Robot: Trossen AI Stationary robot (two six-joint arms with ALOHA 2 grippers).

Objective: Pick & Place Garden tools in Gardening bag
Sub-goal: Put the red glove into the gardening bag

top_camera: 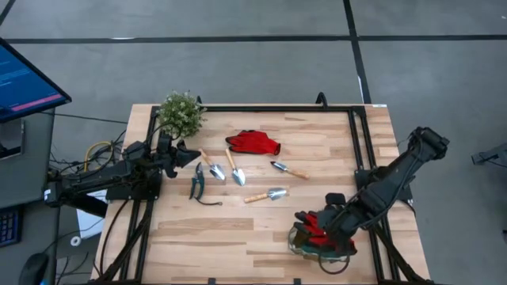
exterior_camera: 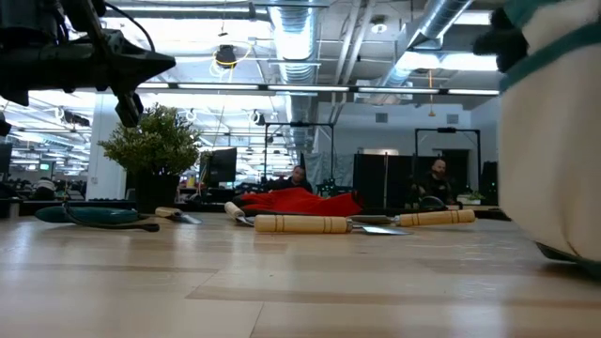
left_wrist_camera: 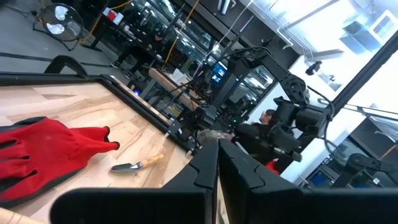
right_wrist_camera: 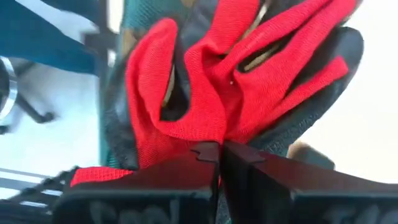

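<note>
My right gripper (top_camera: pixel 321 227) is shut on a red glove (right_wrist_camera: pixel 205 81) with a black palm, right above the mouth of the beige, green-trimmed gardening bag (top_camera: pixel 297 244) at the near right; the bag (exterior_camera: pixel 554 141) stands on the table. A second red glove (top_camera: pixel 253 142), several wooden-handled trowels and forks (top_camera: pixel 236 170) (top_camera: pixel 265 195) (top_camera: pixel 289 169) and dark pruning shears (top_camera: pixel 198 184) lie flat in the middle of the table. My left gripper (top_camera: pixel 186 153) is shut on nothing and held level above the table's left side, beside the potted plant (top_camera: pixel 181 113). My right gripper pinches a fold of the glove's red fabric (right_wrist_camera: pixel 211 134) between its two fingertips. The fingers come from above, pointing steeply down. The glove hangs crumpled below them, fingers spread, over the bag's dark opening; I cannot tell whether it touches the bag.
A black metal frame (top_camera: pixel 277 108) runs along the table's far edge and both sides. A monitor (top_camera: pixel 28 83) stands off the table's far left. Bare wood lies between the tools and the near edge (top_camera: pixel 222 245). People sit in the room beyond (exterior_camera: pixel 437 174).
</note>
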